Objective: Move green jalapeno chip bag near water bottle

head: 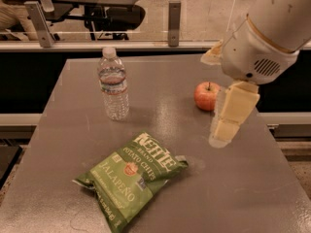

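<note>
The green jalapeno chip bag (pixel 132 176) lies flat on the grey table (pixel 73 130), near the front and left of centre. The clear water bottle (pixel 113 84) stands upright at the back left, a short gap behind the bag. My gripper (pixel 222 136) hangs from the white arm (pixel 265 30) at the right, pointing down over the table. It is just right of the apple and well to the right of the bag. It holds nothing that I can see.
A red apple (pixel 206 95) sits on the table right of centre, close to my gripper. A glass barrier with metal posts (pixel 174 16) runs behind the table. Office chairs stand beyond it.
</note>
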### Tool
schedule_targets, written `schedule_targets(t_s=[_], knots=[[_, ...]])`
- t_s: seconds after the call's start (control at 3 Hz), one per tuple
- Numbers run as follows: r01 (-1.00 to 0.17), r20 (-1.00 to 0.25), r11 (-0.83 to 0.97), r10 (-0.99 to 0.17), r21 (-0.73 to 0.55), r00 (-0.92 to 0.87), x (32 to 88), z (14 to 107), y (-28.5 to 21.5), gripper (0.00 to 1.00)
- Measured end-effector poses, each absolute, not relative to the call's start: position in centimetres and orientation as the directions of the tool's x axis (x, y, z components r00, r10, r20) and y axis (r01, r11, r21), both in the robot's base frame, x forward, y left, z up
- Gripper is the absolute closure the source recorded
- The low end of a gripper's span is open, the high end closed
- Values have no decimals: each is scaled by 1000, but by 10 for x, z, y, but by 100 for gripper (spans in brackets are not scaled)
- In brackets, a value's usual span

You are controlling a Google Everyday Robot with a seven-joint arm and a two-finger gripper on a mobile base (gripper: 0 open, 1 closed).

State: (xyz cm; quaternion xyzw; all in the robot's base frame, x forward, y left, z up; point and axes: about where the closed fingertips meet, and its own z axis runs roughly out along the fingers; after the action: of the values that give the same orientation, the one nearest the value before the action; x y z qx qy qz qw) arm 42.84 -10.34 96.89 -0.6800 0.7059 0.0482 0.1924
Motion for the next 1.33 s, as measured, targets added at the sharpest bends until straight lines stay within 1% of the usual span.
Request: schedule_targets(t_s=[0.33,0.67,1.0,1.33], knots=[[-979,-339,-35,-935,-201,104,411,949,-52,0],[-971,-323,-138,-926,-196,197,387,924,-14,0],[-958,-286,-218,-921,-187,265,372,892,10,0],[-949,-252,-261,-920,-176,299,373,865,19,0]])
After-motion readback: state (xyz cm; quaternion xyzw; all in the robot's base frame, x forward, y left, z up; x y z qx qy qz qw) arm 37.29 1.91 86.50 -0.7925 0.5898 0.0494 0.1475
